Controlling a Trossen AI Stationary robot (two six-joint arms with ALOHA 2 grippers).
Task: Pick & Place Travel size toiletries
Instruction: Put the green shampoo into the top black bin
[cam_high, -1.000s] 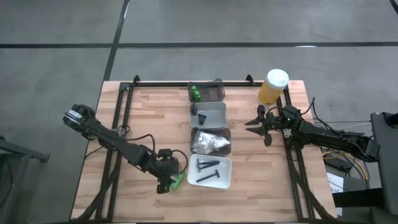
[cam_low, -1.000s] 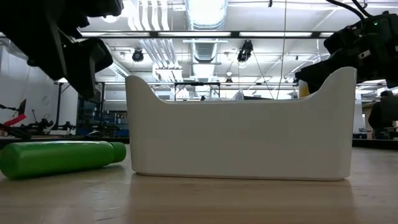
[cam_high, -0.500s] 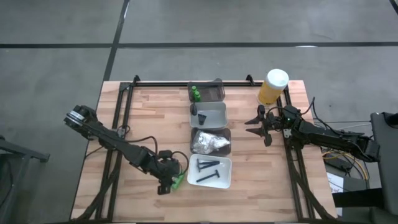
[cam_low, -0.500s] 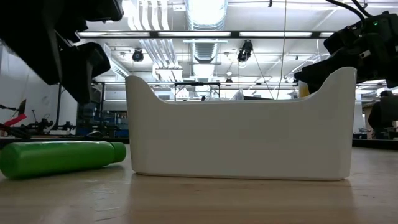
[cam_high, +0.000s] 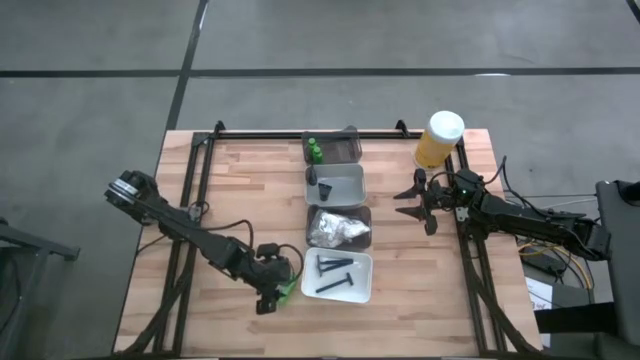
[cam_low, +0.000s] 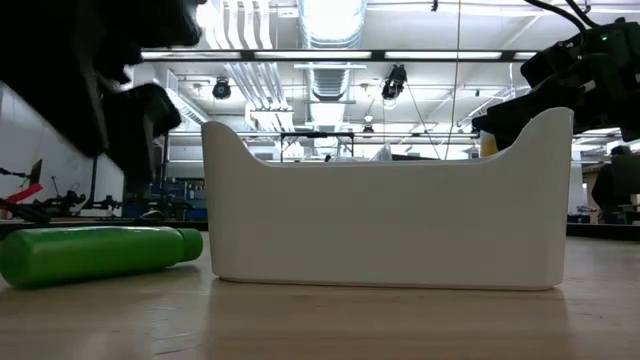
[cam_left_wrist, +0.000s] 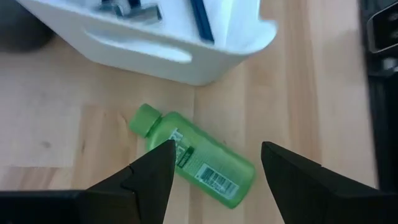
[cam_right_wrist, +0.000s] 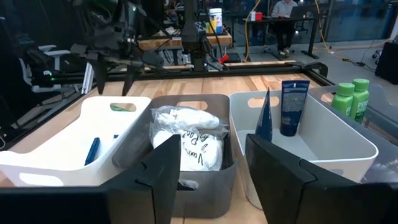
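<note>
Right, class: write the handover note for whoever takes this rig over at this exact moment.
Left hand: open, poised over the green bottle lying on the table beside the white tray.
Right hand: open, waiting by the yellow container.
Done: two bottles, tubes, packets and razors sit in the four trays.
Left: grasp the loose bottle; it probably joins the other bottles.
</note>
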